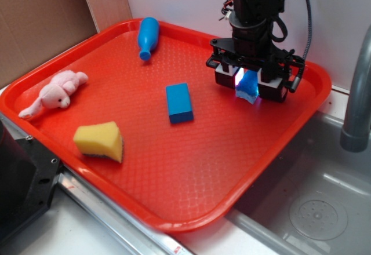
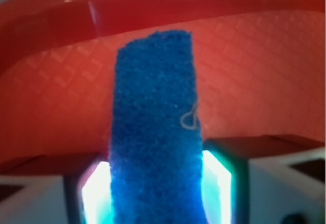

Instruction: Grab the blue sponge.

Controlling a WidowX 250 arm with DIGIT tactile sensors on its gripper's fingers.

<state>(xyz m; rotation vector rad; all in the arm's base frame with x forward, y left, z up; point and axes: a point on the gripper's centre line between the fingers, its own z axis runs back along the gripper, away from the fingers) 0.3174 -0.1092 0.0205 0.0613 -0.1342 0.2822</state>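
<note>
we see the gripper (image 1: pixel 250 85) with its jaws pinching the blue sponge (image 1: pixel 248 87), held between the lit pads at the red tray's (image 1: pixel 174 208) far right side.

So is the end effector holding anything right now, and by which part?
Yes. The end effector is shut on the blue sponge, pinching its two long sides near one end; the rest sticks out toward the tray.

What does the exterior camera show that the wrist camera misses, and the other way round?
Only the exterior view shows the yellow sponge, blue block, blue bottle, pink plush toy and sink. Only the wrist view shows the rough texture of the sponge's top up close. Both show the blue sponge between the gripper's fingers, over the red tray.
</note>
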